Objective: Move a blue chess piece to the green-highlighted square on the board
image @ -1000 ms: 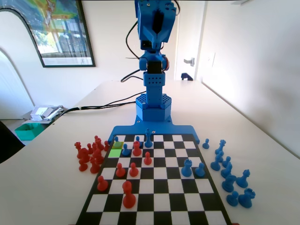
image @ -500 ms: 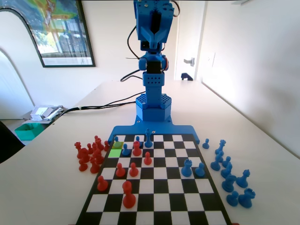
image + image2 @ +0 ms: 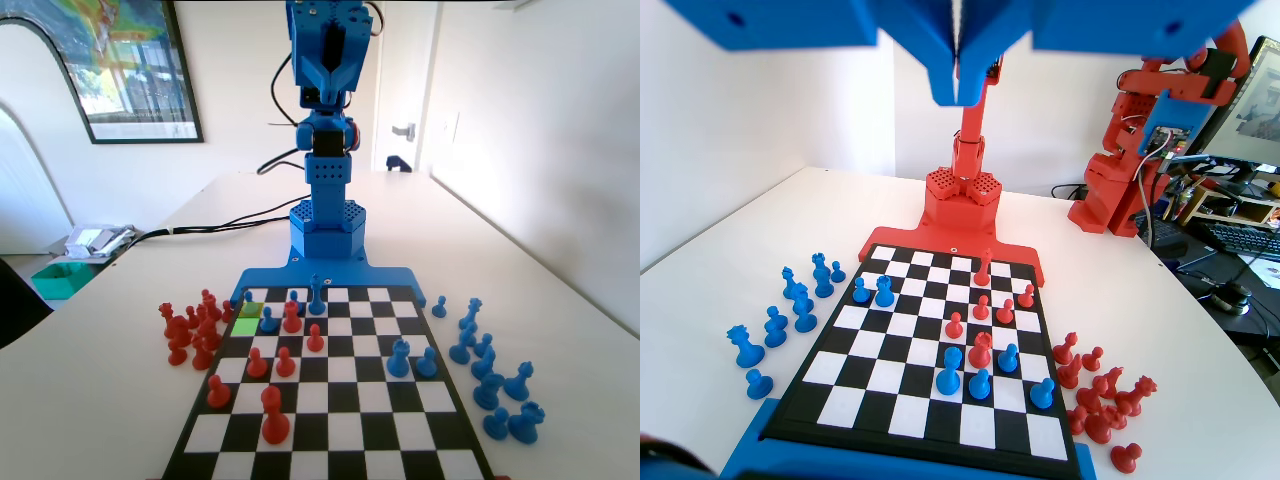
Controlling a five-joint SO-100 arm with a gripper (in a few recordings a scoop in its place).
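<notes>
Sitting at 3 o'clock from the green square [image 3: 245, 327] in the fixed view, the light, hard, slippery blue pawn [image 3: 268, 320] probably needs a pinch at its thin neck, and the gripper [image 3: 958, 60] is closed and empty.

Board [image 3: 330, 400] on table [image 3: 560, 290]; captured blue pieces [image 3: 490, 370] right of board, red ones left, fixed view.

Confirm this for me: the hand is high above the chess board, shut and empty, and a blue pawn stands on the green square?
One thing is wrong. The fixed view shows the green square bare; the nearest blue pawn stands on the square just right of it. The rest holds: the hand is high above the chess board, shut and empty.
</notes>
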